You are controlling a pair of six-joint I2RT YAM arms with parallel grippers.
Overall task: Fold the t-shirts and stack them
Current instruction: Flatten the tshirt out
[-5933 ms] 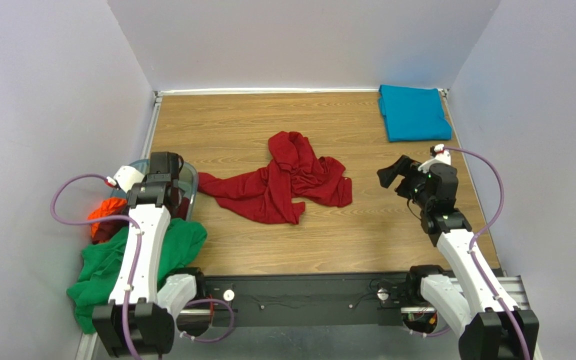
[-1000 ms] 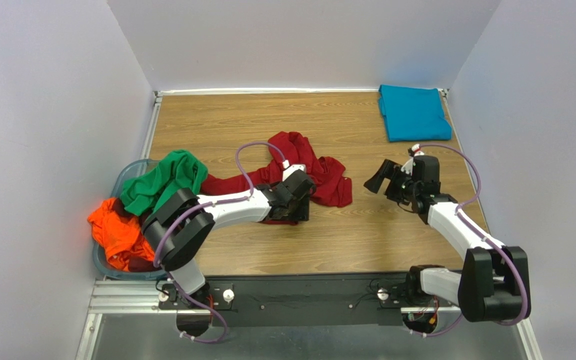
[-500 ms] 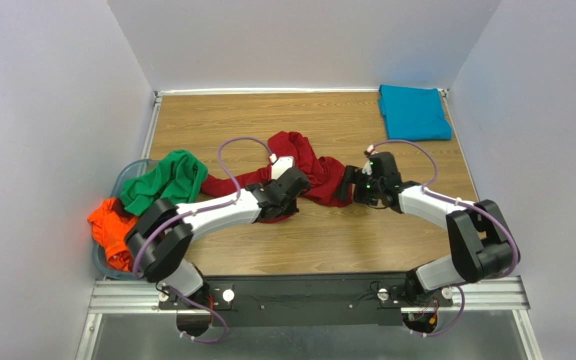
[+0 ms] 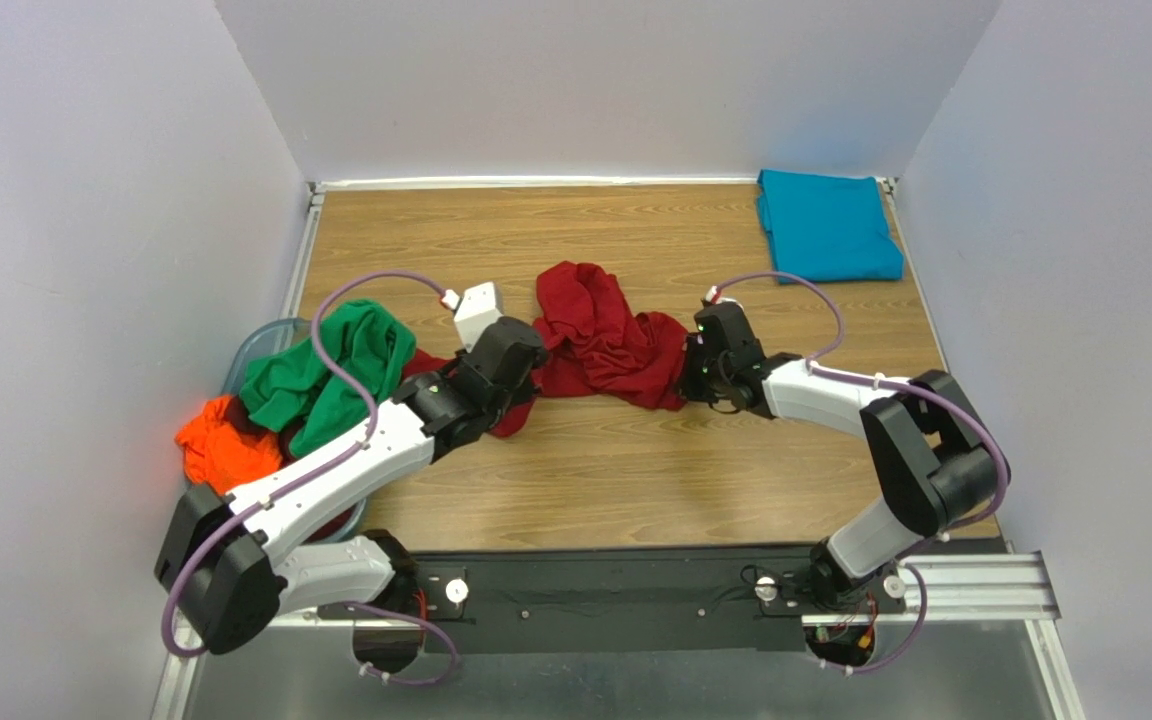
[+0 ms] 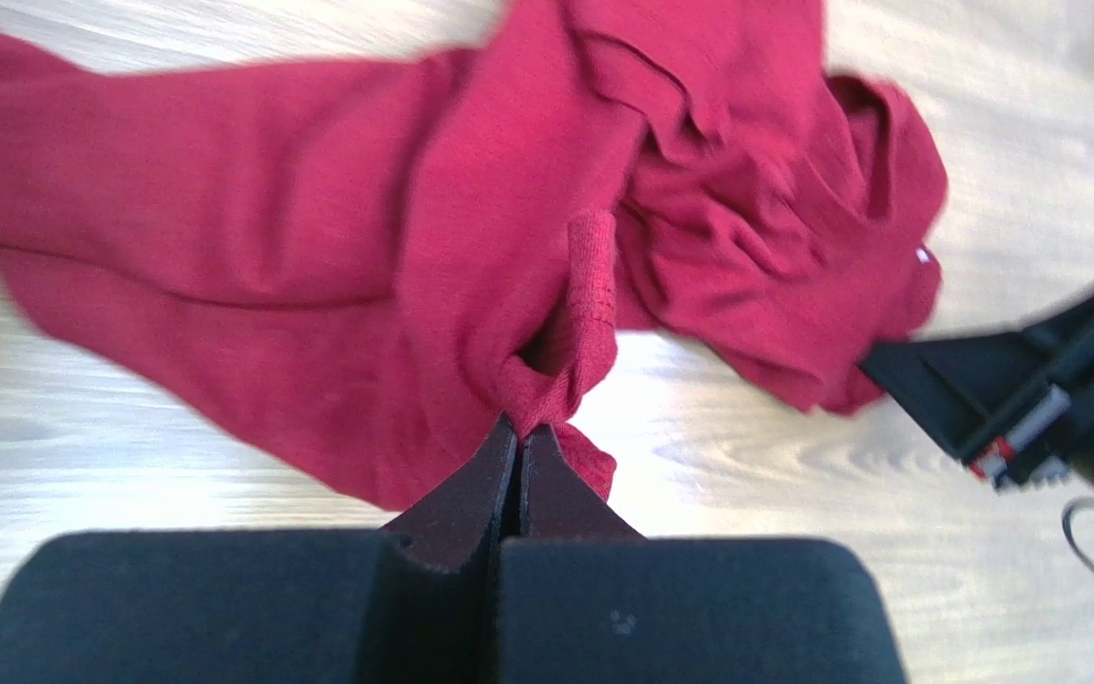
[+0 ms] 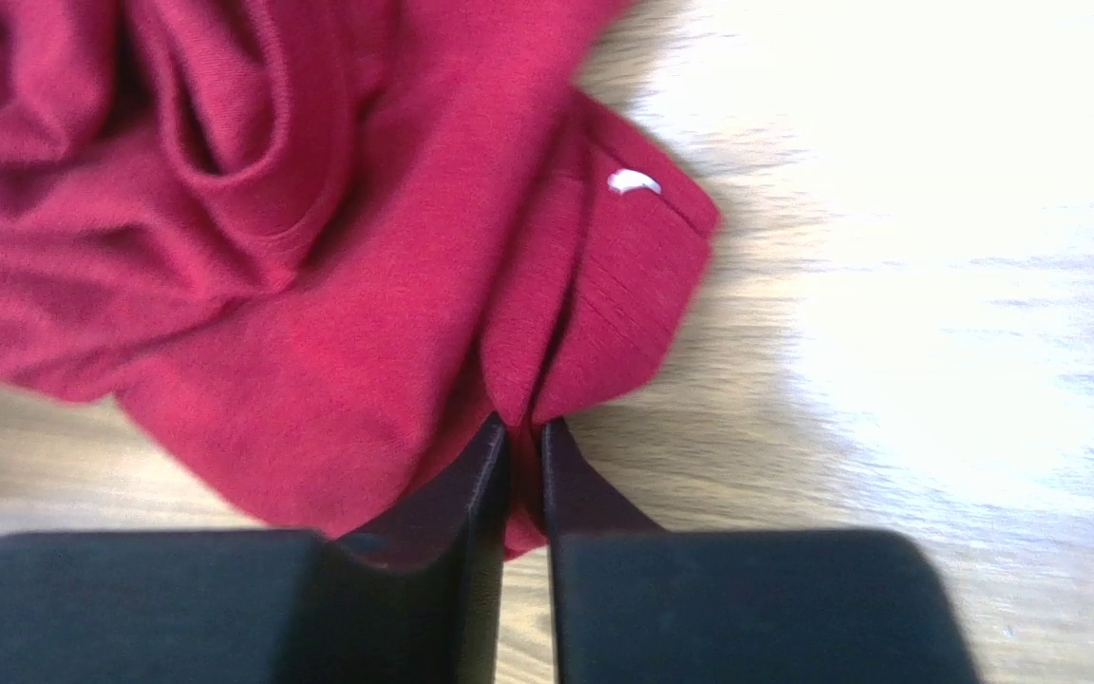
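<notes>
The dark red t-shirt [image 4: 605, 338] lies crumpled in the middle of the wooden table [image 4: 778, 465]. My left gripper [image 4: 519, 387] is at its left side, shut on a pinched fold of the red cloth [image 5: 553, 356], with fingertips meeting [image 5: 517, 428]. My right gripper [image 4: 692, 378] is at the shirt's right edge, jaws shut on a thin hem of red cloth [image 6: 610, 299], fingertips nearly together [image 6: 522, 425]. A teal-blue t-shirt [image 4: 827, 225] lies folded at the back right corner. A green t-shirt [image 4: 319, 368] and an orange one [image 4: 229, 450] are heaped at the left.
A translucent bin [image 4: 247, 353] at the table's left edge holds the green and orange shirts. White walls close in the left, back and right sides. A black rail [image 4: 612, 585] runs along the near edge. The right gripper's body [image 5: 1045, 399] shows in the left wrist view.
The left gripper shut on the red shirt and drew back to the left with it. The right arm reached left to the shirt's right edge and closed on it.
</notes>
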